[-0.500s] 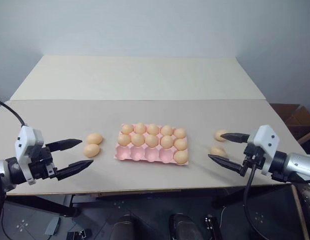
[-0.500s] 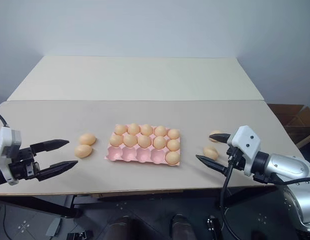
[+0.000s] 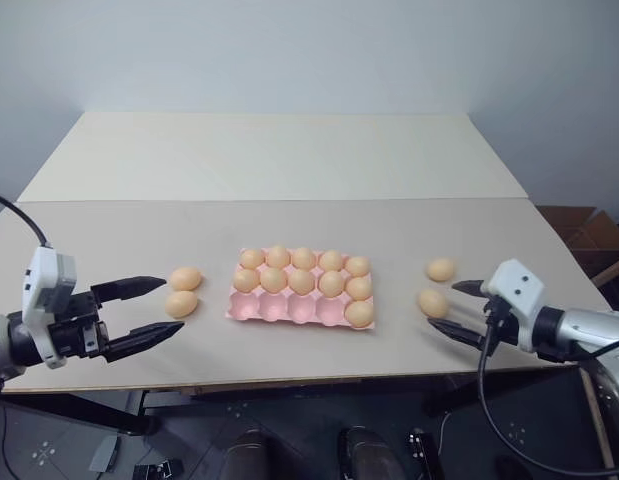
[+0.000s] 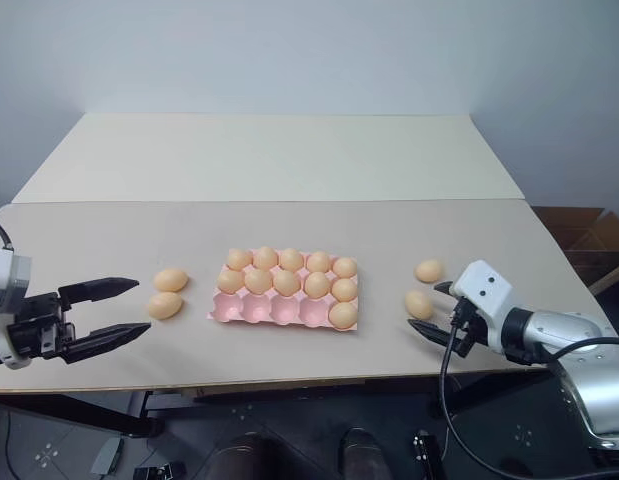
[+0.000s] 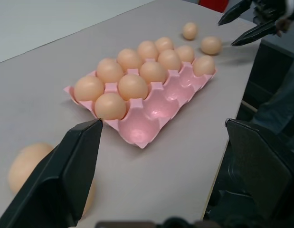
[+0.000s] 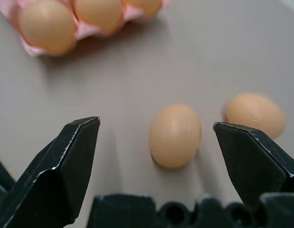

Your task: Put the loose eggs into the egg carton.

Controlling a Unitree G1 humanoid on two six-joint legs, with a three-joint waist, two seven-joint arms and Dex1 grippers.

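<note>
table (image 3: 289, 160): pale beige top, seam running across it approx mid-depth; far half bare. near half carries pink egg carton (image 3: 251, 309) at centre, front row w/ four cups vacant, 11 eggs seated. two loose eggs left of carton (image 3: 184, 290), just beside each other, close to touching. two loose eggs right of carton (image 3: 436, 286), near each other but apart. all four rest directly on the table surface, clear of the carton.

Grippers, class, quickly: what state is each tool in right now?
Left gripper: open, holding nothing.
Right gripper: open, holding nothing; a loose egg lies on the table ahead.
</note>
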